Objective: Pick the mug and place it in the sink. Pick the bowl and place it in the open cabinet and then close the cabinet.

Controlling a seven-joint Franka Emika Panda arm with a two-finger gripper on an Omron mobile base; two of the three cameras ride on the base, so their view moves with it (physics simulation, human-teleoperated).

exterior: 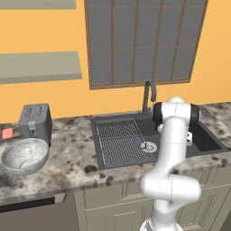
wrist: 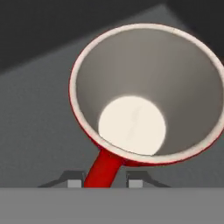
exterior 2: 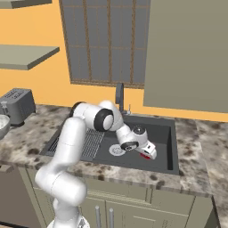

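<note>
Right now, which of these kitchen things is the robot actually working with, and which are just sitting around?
Part of the job:
- small red mug with pale inside
- dark grey recessed sink
- large marbled grey-white bowl
- grey-green wall cabinet

Just lying about:
- grey toaster
- dark curved faucet
- pale wall shelves

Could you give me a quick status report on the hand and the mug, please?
Hand low in the sink, fingers either side of the mug handle, grip unclear. Bowl on counter by toaster. Nothing in the way.
</note>
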